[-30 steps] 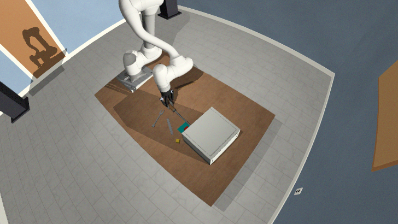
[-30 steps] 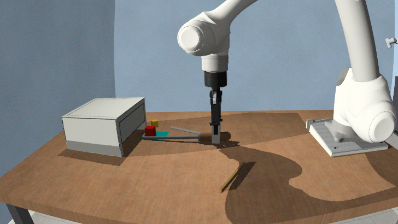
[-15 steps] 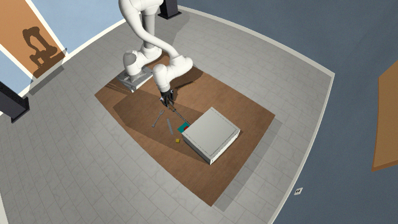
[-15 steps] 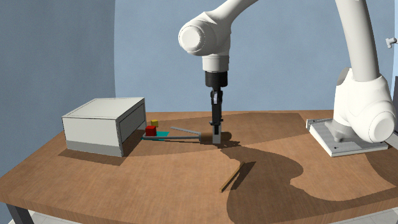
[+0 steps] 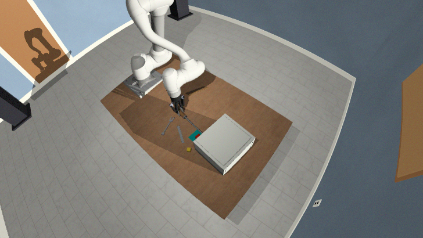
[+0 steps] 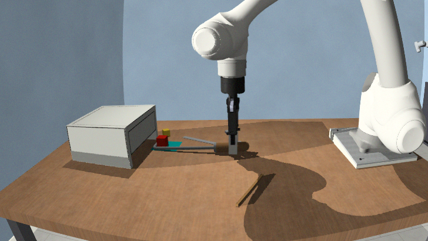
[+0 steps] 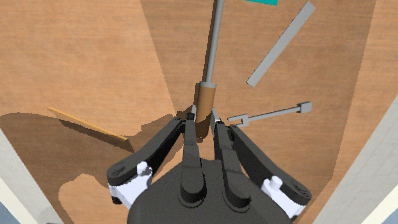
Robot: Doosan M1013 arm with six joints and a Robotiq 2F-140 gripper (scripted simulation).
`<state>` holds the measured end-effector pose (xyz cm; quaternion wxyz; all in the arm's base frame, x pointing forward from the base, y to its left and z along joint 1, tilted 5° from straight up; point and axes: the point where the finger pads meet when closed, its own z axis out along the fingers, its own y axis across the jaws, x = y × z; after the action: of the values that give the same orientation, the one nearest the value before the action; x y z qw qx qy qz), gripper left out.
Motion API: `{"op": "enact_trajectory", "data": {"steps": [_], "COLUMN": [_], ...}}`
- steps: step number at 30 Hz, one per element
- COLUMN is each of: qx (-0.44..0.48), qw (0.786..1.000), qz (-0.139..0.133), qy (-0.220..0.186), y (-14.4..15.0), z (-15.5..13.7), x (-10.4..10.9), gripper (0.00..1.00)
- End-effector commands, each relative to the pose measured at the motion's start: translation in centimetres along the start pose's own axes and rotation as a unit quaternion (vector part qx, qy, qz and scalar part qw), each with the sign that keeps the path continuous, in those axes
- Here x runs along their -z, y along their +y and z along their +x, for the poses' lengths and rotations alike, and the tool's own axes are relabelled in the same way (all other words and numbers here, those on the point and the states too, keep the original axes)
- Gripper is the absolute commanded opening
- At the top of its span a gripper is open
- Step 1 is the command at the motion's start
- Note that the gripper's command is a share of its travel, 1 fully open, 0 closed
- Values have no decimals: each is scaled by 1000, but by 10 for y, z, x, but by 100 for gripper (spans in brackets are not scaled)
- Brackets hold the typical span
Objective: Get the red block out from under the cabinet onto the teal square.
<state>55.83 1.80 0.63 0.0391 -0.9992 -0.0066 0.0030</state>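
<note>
Teal square (image 7: 261,2) cut off, seemingly.

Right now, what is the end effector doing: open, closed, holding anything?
End effector: closed on the brown handle of the long grey hook tool; nothing else held.
</note>
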Motion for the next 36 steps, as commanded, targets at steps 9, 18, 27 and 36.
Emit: {"op": "enact_trajectory", "data": {"steps": [9,18,27,36], "qx": [0,0,1,1], "qw": [1000,1000,1000,1000], "qz": [0,0,0,0], "qy": [0,0,0,0], "y": [0,0,0,0], "z": [0,0,-6,-16], "x": [0,0,0,0], "gripper": [0,0,0,0]}}
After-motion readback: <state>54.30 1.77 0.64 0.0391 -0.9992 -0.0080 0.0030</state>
